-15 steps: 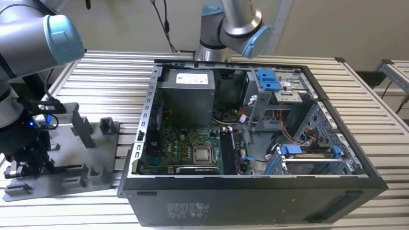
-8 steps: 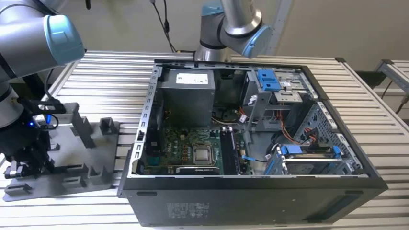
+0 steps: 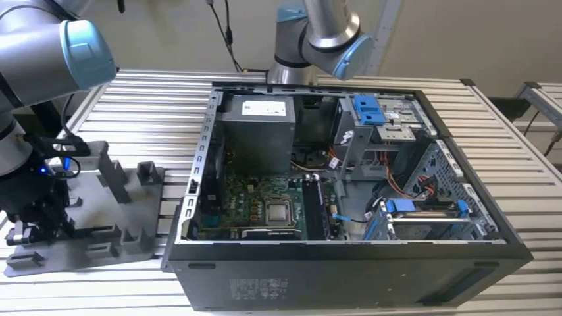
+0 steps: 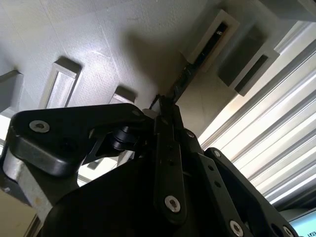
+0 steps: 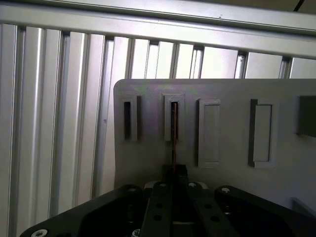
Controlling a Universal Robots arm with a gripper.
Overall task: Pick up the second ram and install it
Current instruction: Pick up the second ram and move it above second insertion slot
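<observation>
The main risk is binding. The second ram (image 5: 174, 132) stands on edge in the grey fixture plate (image 5: 150, 123), with its far end seated in a slotted peg (image 5: 167, 118). If the lift is not straight along that slot, the thin board may wedge against the peg walls. It could then twist in the grip or drag the plate across the slatted surface (image 3: 131, 92). The hold also looks narrow, on the thin edges of the board, so a slip or tilt seems possible, and a tilted stick would be hard to seat cleanly. Any scraping would put the contacts along the card's lower edge at risk.

In both wrist views the gripper (image 5: 174, 170) is clenched on the ram, its dark fingers pressed together with the board running out between them toward the peg. In the second wrist view the ram (image 4: 187, 79) reaches from the gripper (image 4: 165, 106) into the slot, so it is not yet lifted free of the plate.

In the exterior view the arm comes down steeply over the plate (image 3: 52, 260). Its wrist is upright and the gripper (image 3: 35, 230) points down at the plate's side away from the open computer case (image 3: 351, 243). That case stands just beside the plate, on the exterior view's right.
</observation>
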